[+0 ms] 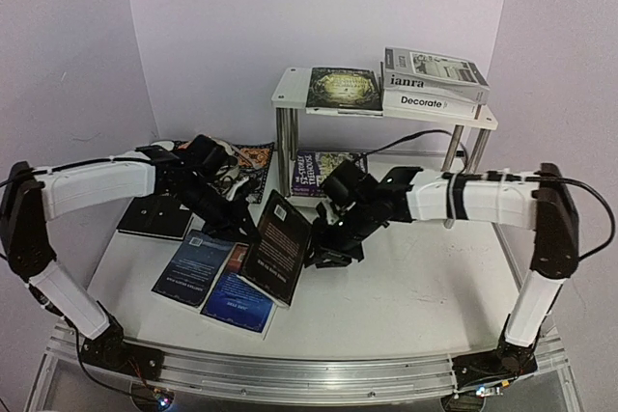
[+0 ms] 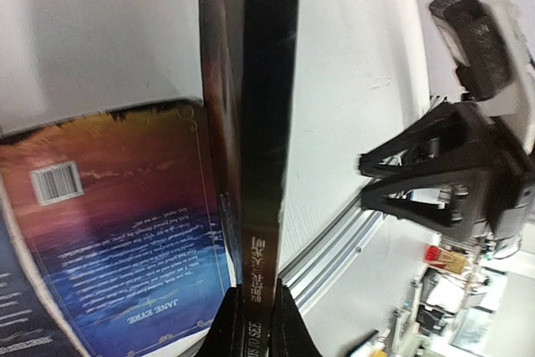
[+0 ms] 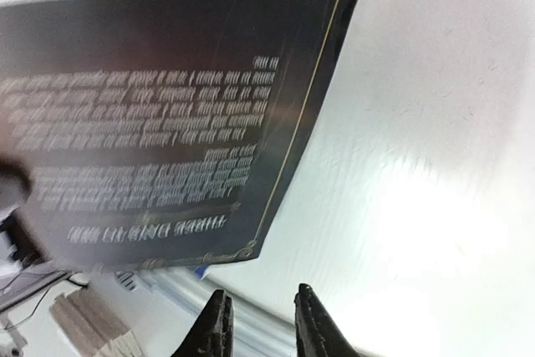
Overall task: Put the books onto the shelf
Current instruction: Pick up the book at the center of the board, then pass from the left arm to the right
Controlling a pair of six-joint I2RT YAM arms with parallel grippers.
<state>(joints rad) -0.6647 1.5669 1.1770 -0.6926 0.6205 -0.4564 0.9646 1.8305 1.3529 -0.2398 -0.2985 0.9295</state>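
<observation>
Your left gripper (image 2: 253,307) is clamped on the spine of the black book (image 2: 267,123), which is tilted up ahead of its fingers. Your right gripper (image 3: 259,319) is slightly parted and empty, just beside that book's cover. The shelf (image 1: 386,108) stands beyond both grippers.

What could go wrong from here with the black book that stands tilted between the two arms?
1. The black book is pinched only near the middle of its spine by the left jaws, so it could swing or slip out.
2. If it drops, it lands on the blue books lying beneath and may shove them.
3. The right jaws stand open close beside it; that arm could knock it.
</observation>
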